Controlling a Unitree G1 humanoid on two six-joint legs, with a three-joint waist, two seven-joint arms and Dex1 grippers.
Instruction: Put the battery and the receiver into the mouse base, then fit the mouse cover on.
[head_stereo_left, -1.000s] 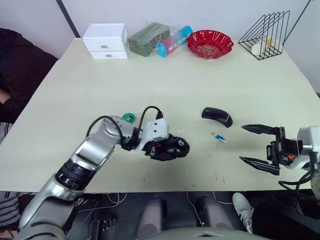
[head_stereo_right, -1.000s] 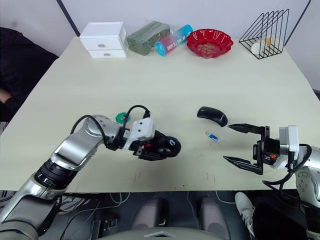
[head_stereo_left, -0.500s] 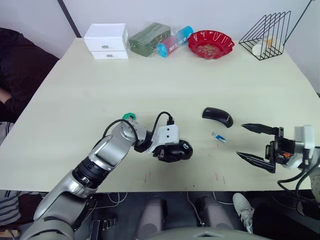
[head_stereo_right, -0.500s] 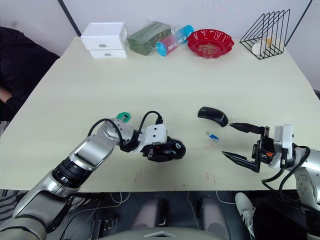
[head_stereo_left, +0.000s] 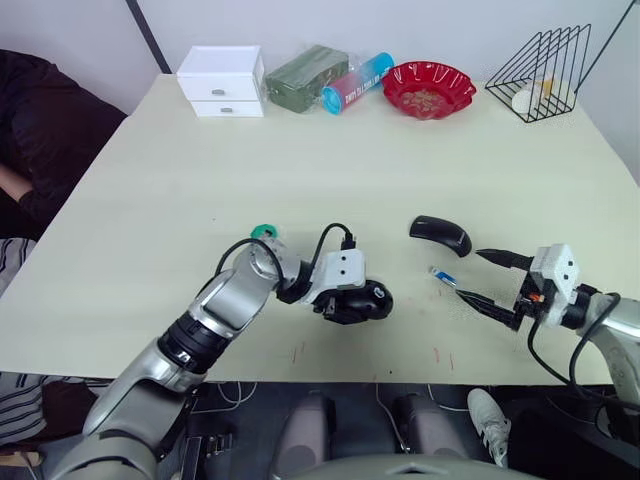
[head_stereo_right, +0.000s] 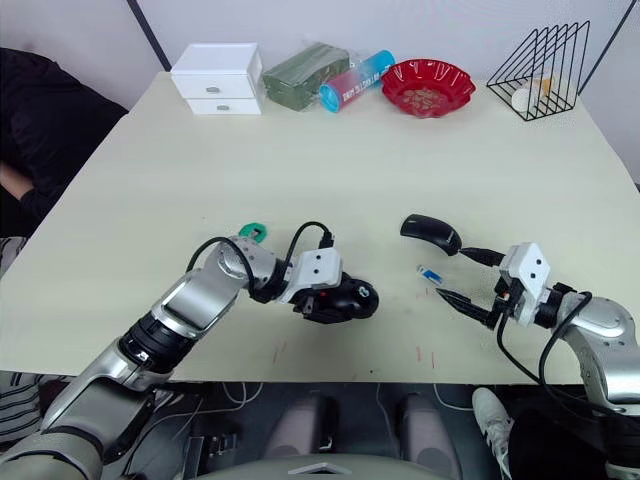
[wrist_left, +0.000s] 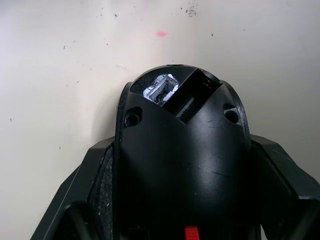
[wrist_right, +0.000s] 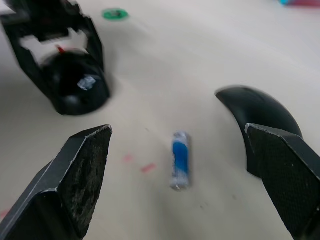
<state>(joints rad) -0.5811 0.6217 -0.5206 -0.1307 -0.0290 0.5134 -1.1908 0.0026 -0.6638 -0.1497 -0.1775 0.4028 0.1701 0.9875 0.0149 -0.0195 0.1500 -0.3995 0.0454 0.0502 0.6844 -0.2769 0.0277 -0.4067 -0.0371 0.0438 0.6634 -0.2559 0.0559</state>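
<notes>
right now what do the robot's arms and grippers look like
Both arms are silver-grey metal with black joint rings and loose black cables near the wrists. Each wrist carries a white boxy block. The left gripper and right gripper each have two black fingers; the right's taper to points, and a small orange mark shows by its base.

Mouse base (head_stereo_left: 360, 301) sits near the front edge of the surface (head_stereo_left: 300, 160), in the left pincer (head_stereo_left: 348, 303). Battery (head_stereo_left: 442, 277) lies to its right, apart from it. Mouse cover (head_stereo_left: 438, 234) lies just behind the battery. Right pincer (head_stereo_left: 484, 280) is just right of the battery, fingers spread. Disc (head_stereo_left: 263, 234) lies behind and left of the base.
</notes>
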